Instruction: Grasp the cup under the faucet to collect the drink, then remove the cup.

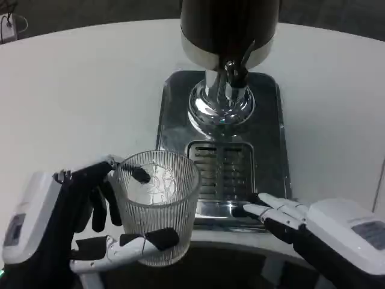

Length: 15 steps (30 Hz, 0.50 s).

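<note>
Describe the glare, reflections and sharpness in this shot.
Head view: bright highlights on the chrome dispenser base and steel drip tray; the ribbed glass cup held by the left robot hand is fairly sharp; the right robot hand is slightly soft; the table is evenly lit.

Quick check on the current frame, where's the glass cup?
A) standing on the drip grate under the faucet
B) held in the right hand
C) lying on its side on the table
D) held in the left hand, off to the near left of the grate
D: the left hand wraps its fingers around the ribbed glass cup, near and left of the drip grate, not under the faucet; the right hand holds nothing.
</note>
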Available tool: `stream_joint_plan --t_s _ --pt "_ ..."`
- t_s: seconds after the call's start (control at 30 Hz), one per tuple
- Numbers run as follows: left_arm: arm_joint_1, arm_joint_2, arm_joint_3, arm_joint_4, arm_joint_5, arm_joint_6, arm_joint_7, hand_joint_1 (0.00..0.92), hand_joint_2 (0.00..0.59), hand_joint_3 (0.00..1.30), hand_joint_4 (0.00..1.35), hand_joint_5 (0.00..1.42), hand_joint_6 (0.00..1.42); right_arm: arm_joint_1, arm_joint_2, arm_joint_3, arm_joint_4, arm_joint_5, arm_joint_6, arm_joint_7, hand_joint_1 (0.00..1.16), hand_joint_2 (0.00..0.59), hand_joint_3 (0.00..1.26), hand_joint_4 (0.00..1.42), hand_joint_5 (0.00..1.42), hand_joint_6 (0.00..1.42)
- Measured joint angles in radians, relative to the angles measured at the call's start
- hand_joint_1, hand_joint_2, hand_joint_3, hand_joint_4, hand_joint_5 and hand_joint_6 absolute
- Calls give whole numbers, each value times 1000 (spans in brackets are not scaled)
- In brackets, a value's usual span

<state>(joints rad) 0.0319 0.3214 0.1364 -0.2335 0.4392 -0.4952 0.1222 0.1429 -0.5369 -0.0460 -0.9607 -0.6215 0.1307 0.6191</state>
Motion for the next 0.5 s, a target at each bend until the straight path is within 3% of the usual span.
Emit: stream_joint_plan --t_s 0.5 --pt "-162 -12 -35 126 65 51 26 475 0 994 1090 1235 1424 65 0 -71 -31 41 -5 0 488 456 156 42 86 65"
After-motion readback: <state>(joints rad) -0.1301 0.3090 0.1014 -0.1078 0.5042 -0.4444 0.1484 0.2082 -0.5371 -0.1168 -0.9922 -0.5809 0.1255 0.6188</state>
